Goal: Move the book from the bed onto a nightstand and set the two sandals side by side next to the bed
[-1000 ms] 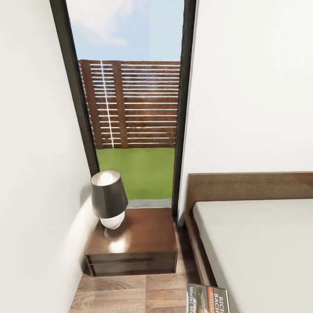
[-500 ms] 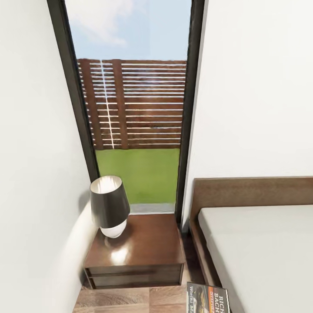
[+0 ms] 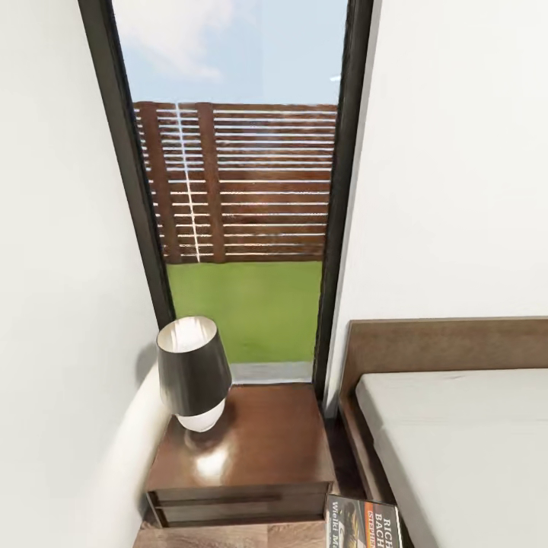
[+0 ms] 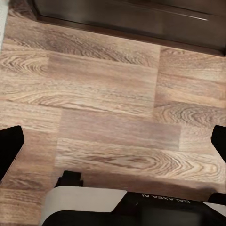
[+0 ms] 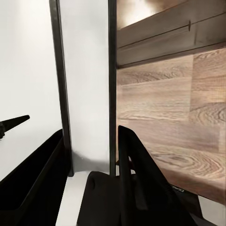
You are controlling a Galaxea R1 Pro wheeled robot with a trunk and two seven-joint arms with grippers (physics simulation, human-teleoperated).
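The book (image 3: 364, 522), dark-covered with an orange band and white lettering, pokes in at the bottom edge of the head view, above the floor between nightstand and bed. In the right wrist view I see the book (image 5: 87, 70) edge-on, with my right gripper (image 5: 92, 136) shut on it. The glossy dark brown nightstand (image 3: 251, 449) stands just ahead, in front of the glass door (image 3: 240, 228). The bed (image 3: 464, 449), with its pale grey mattress and brown headboard, lies to the right. My left gripper (image 4: 113, 143) hangs open over the wood floor, near the nightstand's base (image 4: 132, 16). The two sandals are out of view.
A lamp (image 3: 192, 373) with a dark shade and white base takes up the nightstand's left rear corner; the rest of its top is bare. A white wall (image 3: 61, 304) closes in on the left. A narrow strip of floor (image 3: 342, 457) separates nightstand and bed.
The camera has moved closer, so the nightstand, lamp and bed sit lower and further right in the picture. The book keeps its place at the bottom edge.
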